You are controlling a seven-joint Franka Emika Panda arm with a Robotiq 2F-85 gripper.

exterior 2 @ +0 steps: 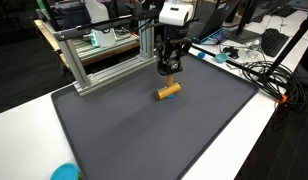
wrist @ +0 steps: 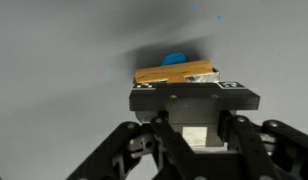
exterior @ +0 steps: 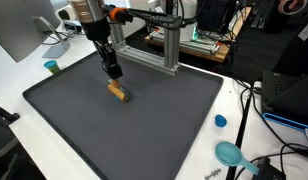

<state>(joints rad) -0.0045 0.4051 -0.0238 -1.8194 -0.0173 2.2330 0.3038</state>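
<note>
The gripper (exterior: pixel 113 73) hung point-down over the mat, its jaws drawn in to a narrow set. The fingers were closed on the wooden block (exterior: pixel 117 93), so it was held.

The wooden block was held above the dark grey mat (exterior: pixel 154 135), between the gripper's fingers and a little in from the mat's far edge. In an exterior view it hung slightly askew to the mat's edges, with a short shadow beside it (exterior 2: pixel 169 91). In the wrist view the block (wrist: pixel 174 73) showed beyond the gripper's dark fingertips. A small blue spot (wrist: pixel 175 58) showed at its far side, too blurred to tell what it was.

Behind the gripper an aluminium frame (exterior: pixel 166 48) stood at the mat's far edge. The mat covered most of a white table (exterior: pixel 29 78). On the bare table beside the mat were a small green cup (exterior: pixel 52 67), well apart from the block, a blue disc (exterior: pixel 220 121) and a teal round thing (exterior: pixel 230 153) near a corner. Cables (exterior 2: pixel 256 72) trailed off the table's edge, and a monitor (exterior: pixel 19 30) stood at the far corner.
</note>
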